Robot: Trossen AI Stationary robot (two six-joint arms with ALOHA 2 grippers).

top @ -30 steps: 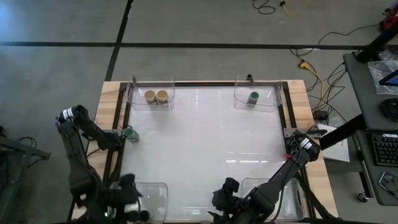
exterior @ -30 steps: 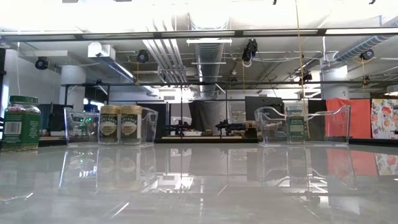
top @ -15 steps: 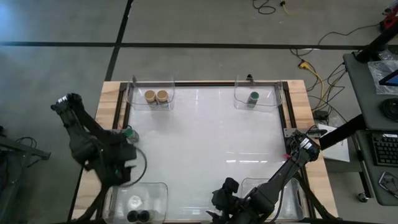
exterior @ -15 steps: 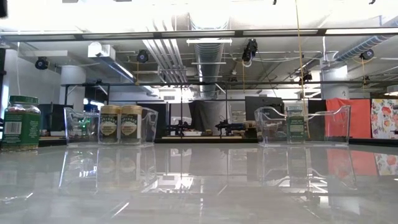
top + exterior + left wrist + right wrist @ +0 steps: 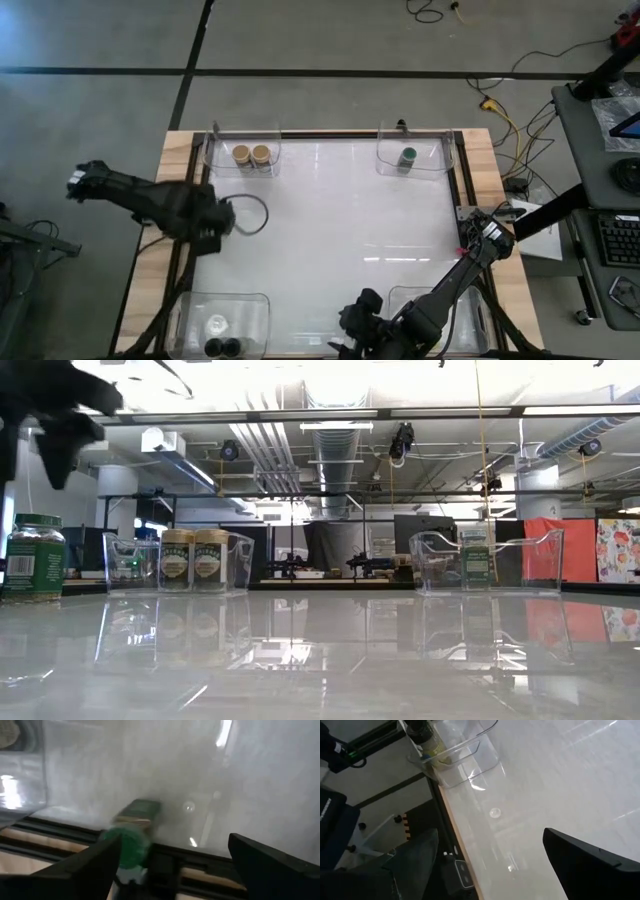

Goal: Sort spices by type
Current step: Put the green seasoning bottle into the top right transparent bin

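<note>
A green-lidded spice jar (image 5: 127, 845) stands upright at the table's left edge, also seen as jar (image 5: 33, 555) in the low view. In the high view the left gripper (image 5: 208, 222) covers it. My left gripper (image 5: 172, 867) hovers above it, open, and the jar shows close to one finger. Two tan-lidded jars (image 5: 251, 155) stand in the far-left tub. Another green-lidded jar (image 5: 407, 157) stands in the far-right tub. Two black-lidded jars (image 5: 221, 347) stand in the near-left tub. No yellow-lidded jars show. My right gripper (image 5: 490, 865) waits open at the near edge.
Clear tubs stand at the corners: far left (image 5: 240, 147), far right (image 5: 425, 150), near left (image 5: 250, 310) and near right (image 5: 400, 295), the last partly under the right arm (image 5: 420, 315). A cable loop (image 5: 250, 215) hangs beside the left gripper. The white tabletop (image 5: 330, 230) spreads between.
My left arm has swung from the near-left tub toward the table's far edge, along the left side. Its gripper now stands over the green-lidded jar at the left edge. The jar has stayed where it was.
</note>
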